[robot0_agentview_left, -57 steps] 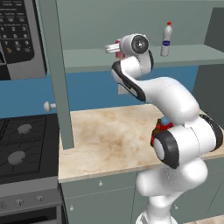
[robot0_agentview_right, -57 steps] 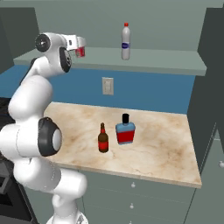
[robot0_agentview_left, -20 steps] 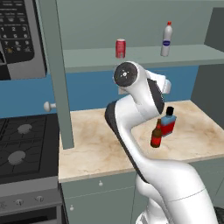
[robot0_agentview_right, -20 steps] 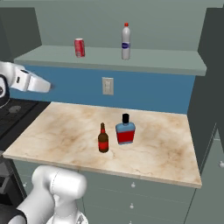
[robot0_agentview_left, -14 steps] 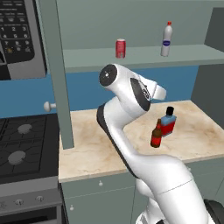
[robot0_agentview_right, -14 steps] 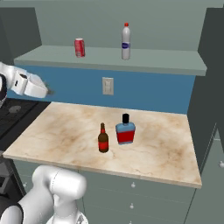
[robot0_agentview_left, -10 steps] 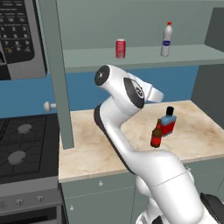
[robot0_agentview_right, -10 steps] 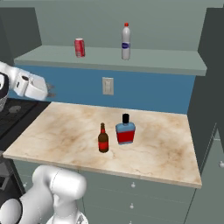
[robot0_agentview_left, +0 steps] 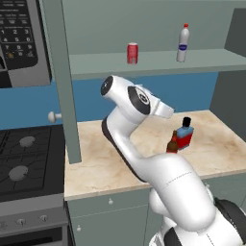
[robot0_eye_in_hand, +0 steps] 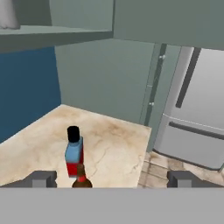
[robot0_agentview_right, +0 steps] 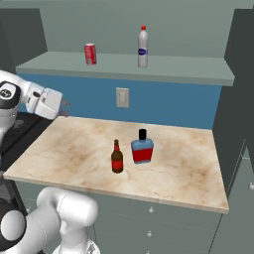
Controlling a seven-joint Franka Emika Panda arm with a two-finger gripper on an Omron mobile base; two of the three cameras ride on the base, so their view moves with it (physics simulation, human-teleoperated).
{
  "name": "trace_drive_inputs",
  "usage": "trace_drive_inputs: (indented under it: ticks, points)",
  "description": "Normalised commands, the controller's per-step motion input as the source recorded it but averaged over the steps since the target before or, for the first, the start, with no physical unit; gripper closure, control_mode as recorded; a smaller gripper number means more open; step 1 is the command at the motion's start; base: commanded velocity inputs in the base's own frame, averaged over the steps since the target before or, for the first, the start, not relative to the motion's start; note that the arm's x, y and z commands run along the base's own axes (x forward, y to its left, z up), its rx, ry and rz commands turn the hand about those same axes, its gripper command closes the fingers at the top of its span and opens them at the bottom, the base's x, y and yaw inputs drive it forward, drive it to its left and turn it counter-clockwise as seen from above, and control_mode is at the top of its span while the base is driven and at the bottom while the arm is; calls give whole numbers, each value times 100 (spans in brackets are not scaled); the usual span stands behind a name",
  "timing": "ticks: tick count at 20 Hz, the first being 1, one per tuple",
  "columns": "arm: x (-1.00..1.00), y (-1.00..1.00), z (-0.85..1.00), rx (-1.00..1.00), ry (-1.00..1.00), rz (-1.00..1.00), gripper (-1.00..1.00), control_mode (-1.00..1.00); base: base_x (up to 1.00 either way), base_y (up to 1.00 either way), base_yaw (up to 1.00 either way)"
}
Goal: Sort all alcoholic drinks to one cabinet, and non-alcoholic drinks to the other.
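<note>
Two alcoholic bottles stand on the marble surface (robot0_agentview_right: 183,163), and both lie ahead of the gripper (robot0_agentview_right: 63,108) and lower than it. In the hand view the brown beer bottle (robot0_eye_in_hand: 81,178) is the nearer one, left of the middle between the two finger tips, and the flat red and blue bottle (robot0_eye_in_hand: 73,152) stands just behind it. Both are upright, so their long axis is vertical, while the hand points about level across the surface. I judge that the next move has to bring the hand forward and down to the beer bottle. The jaws are wide apart and hold nothing.

In the right base view the beer bottle (robot0_agentview_right: 117,157) and the flat bottle (robot0_agentview_right: 142,147) stand just beside each other near the middle of the surface. The red soda can (robot0_agentview_right: 90,53) and the white plastic bottle (robot0_agentview_right: 143,47) stand well apart on the open shelf (robot0_agentview_right: 198,73) above. A stove (robot0_agentview_left: 24,158) is at the left and a refrigerator (robot0_eye_in_hand: 199,113) stands past the far end of the surface.
</note>
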Motion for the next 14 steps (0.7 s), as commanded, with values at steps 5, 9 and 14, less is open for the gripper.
trace_drive_inputs:
  ticks: [5,9,14]
  points:
    - [1,-18,-41,0,-1,-12,-100,-100,0,0,0]
    - [0,-25,-42,0,-2,-10,-100,-100,0,0,0]
    - [0,-28,-35,0,0,-9,-100,-100,0,0,0]
